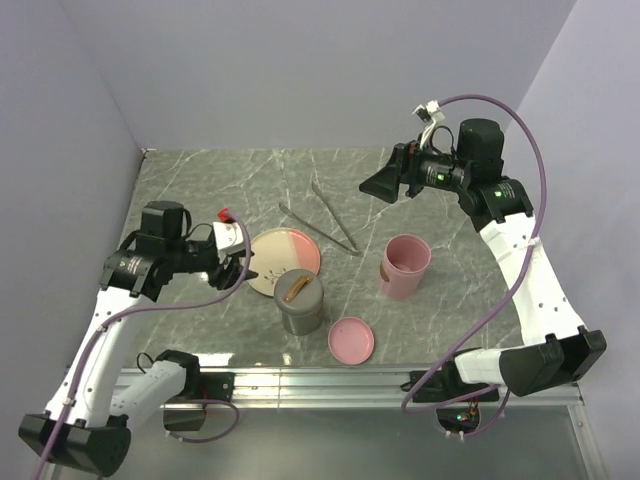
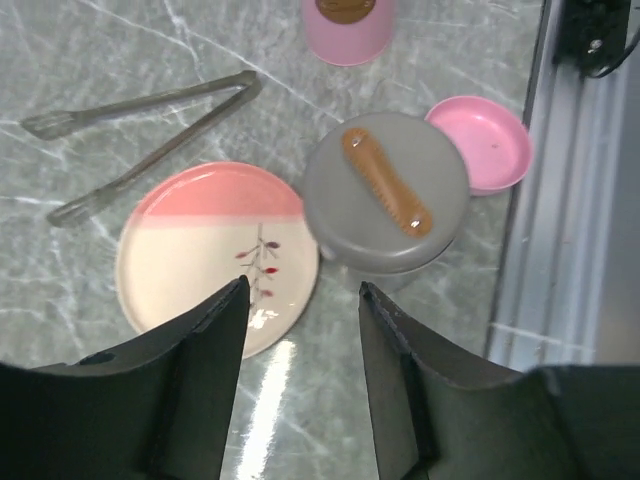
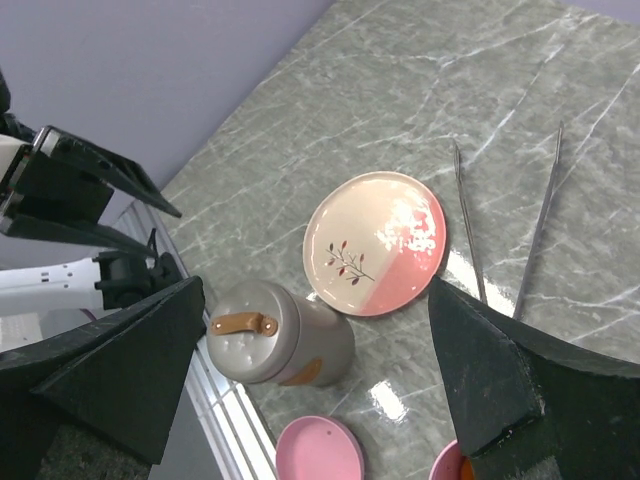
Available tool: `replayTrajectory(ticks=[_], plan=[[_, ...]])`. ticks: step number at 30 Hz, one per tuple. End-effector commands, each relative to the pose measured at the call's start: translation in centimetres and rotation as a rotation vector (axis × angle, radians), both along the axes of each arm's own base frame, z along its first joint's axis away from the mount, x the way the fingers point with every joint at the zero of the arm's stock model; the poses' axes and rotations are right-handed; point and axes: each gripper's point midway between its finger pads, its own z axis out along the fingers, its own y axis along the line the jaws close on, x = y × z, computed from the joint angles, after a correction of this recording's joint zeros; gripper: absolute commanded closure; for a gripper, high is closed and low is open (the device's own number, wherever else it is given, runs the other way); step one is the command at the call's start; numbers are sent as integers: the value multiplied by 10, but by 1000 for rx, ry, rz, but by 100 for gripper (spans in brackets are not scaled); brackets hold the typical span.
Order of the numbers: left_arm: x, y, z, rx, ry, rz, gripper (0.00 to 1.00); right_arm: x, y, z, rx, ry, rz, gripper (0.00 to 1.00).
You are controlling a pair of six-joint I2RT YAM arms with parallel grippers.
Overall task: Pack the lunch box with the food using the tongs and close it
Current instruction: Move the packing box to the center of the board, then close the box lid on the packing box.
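Left end effector (image 2: 302,288): released, jaws apart with nothing between them. It hangs over the left rim of the plate (image 1: 290,252), fingertips pointing at it.

Right end effector (image 3: 318,295): released, spread wide and empty. It is raised well beyond the plate, off its far-right side.

Tongs (image 2: 235,85): flat on the counter (image 1: 200,175) just past the plate's far edge, near it but apart. The joined end lies to the plate's right; the two arms fan out toward the far left. Neither end effector touches them.

Grey container (image 1: 300,308): upright at the plate's near-right edge. Whether it touches the plate cannot be told. Its grey cap is on, with a brown strap handle (image 2: 385,180) across the top.

Pink cup (image 1: 405,268): upright and uncovered, to the right of the plate, just past the tongs' joined end.

Pink lid (image 1: 352,340): hollow side up, on the near side of the plate, nearer than the grey container and to the right.

Food: cannot be made out. The right wrist view shows a sliver of orange at the pink cup's rim, but its nature is unclear.
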Motion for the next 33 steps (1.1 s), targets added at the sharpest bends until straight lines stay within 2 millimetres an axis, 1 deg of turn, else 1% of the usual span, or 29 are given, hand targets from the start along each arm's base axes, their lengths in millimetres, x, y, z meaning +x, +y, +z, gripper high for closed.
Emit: replayTrajectory(ticks=[1,2,4,6,7,9,10,11,12,15,16,18,19,21,22,23,25,27,28,33], plan=[[-2,-12,10,4,103,85,46,-4,-1,13,34,-31,16,0],[-6,-15,10,8,124,100,45,-3,-1,13,33,-30,12,0],[-6,-21,10,49,111,145,44,-3,-2,13,32,-34,10,0],[-10,-28,8,67,146,176,44,-3,-2,11,35,-25,7,0],[-13,-34,8,86,144,179,43,-3,-1,11,38,-26,11,0],[-10,-35,-1,109,186,201,41,-1,-2,10,38,-22,9,0],[-11,-37,-5,127,190,194,41,-1,-2,10,37,-22,10,0],[-7,-35,-10,154,185,215,40,-1,-1,9,36,-19,8,0],[-7,-37,-12,160,187,215,39,-1,-2,9,36,-19,8,0],[-4,-46,-11,165,182,213,38,-2,-2,9,38,-18,9,0],[-4,-51,-7,159,174,202,38,-1,-3,10,40,-21,7,0],[0,-56,-8,176,165,203,37,0,-3,7,40,-15,5,0],[-1,-61,-3,176,148,191,37,0,-3,6,39,-9,4,0],[4,-65,-3,200,125,194,37,2,-4,6,35,-11,-3,0],[3,-69,0,202,111,178,38,1,-4,7,36,-13,-2,0],[3,-73,-2,212,115,170,38,2,-5,6,36,-11,-5,0],[-7,-80,-3,213,126,125,38,2,-5,5,37,-6,-6,0],[-12,-84,-7,219,130,97,39,4,-5,4,36,-4,-9,0],[-16,-84,-15,235,136,85,38,5,-6,4,36,-4,-10,0],[-21,-87,-31,265,147,69,38,7,-6,1,36,8,-11,0]])
